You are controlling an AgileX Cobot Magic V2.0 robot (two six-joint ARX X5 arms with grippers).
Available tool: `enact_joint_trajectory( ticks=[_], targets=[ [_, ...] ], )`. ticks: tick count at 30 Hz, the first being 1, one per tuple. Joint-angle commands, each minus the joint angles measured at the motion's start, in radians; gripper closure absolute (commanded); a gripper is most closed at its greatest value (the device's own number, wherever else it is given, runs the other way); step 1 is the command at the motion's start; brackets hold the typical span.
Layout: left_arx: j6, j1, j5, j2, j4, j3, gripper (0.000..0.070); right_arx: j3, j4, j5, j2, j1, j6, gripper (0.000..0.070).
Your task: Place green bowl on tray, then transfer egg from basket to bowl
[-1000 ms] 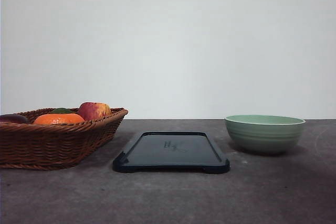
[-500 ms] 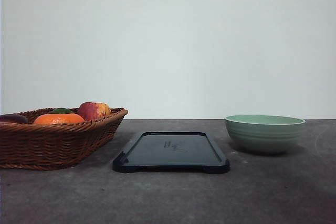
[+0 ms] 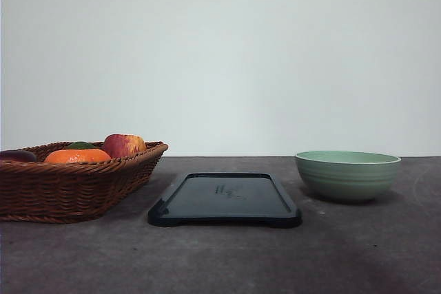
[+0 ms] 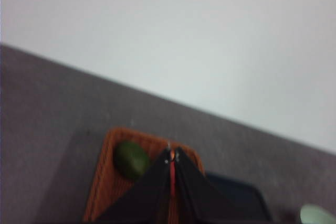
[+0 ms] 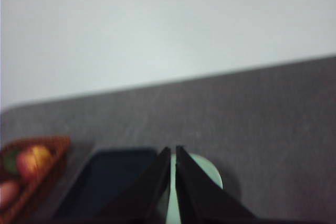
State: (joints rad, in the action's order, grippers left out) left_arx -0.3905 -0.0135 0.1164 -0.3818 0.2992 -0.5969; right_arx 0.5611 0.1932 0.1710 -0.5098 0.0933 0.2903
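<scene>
bowl [image 3: 348,175] on table right of tray [image 3: 224,200], well apart from basket [image 3: 69,178]. likely stiff, heavy, glazed and slippery, chippable; best pinched at the rim. left gripper [image 4: 172,157] and right gripper [image 5: 173,153] both closed, holding nothing.

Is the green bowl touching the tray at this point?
Apart. The front view shows a strip of bare table between the green bowl and the right end of the tray.

On the table [image 3: 220,259], the tray [image 3: 224,199] lies between the basket [image 3: 69,187] at left and the green bowl [image 3: 347,175] at right.
</scene>
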Motion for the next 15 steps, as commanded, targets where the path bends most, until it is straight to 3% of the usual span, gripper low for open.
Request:
enact_joint_trajectory(
  ticks=[1,15],
  targets=[
    [0.027,0.0,0.017,-0.052,0.039,-0.048,0.07,0.039,0.03,0.017,-0.046,0.003,-0.04,0.0693],
    [0.189,-0.012,0.111,-0.448,0.29,-0.313,0.07,0.23,0.296,0.095,-0.371,0.003,-0.132,0.0693]
  ],
)
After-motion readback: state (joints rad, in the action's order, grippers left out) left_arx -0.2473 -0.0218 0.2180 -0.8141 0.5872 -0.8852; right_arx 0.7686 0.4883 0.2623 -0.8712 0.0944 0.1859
